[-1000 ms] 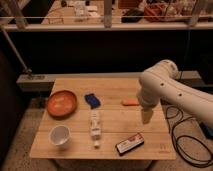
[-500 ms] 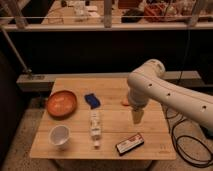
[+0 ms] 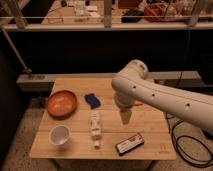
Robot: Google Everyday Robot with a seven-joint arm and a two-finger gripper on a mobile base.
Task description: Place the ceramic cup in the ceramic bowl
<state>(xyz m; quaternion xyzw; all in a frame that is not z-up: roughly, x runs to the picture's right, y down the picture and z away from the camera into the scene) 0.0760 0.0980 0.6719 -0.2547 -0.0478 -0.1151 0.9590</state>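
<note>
While the white arm (image 3: 165,97) reaches in from the right, its end effector (image 3: 124,116) hangs pointing down over the middle-right part of the tabletop (image 3: 150,131). It is released, with its fingers apart and nothing between them. It touches none of the things laid out below it.

Away from it, down and toward the front edge, lies a dark flat packet (image 3: 130,144) with a red and white face, set at a slant. Just to the left of the end effector a white bottle (image 3: 95,129) lies on its side, running front to back along the middle of the wood. Behind the bottle, near its far end but apart from it, sits a small blue object (image 3: 92,100).

Farther left is the bowl (image 3: 62,103), upright on the wood near the left edge, its lighter inside bare. The cup (image 3: 60,135) stands upright in front of the bowl, at the front-left corner, mouth up. Cup and bowl are close but not touching, and both are well apart from the end effector, with the bottle between.

Beyond the right edge a dark cable (image 3: 181,145) loops over the speckled floor (image 3: 20,135). Behind the tabletop runs a low ledge (image 3: 60,79) under a railing (image 3: 107,25).
</note>
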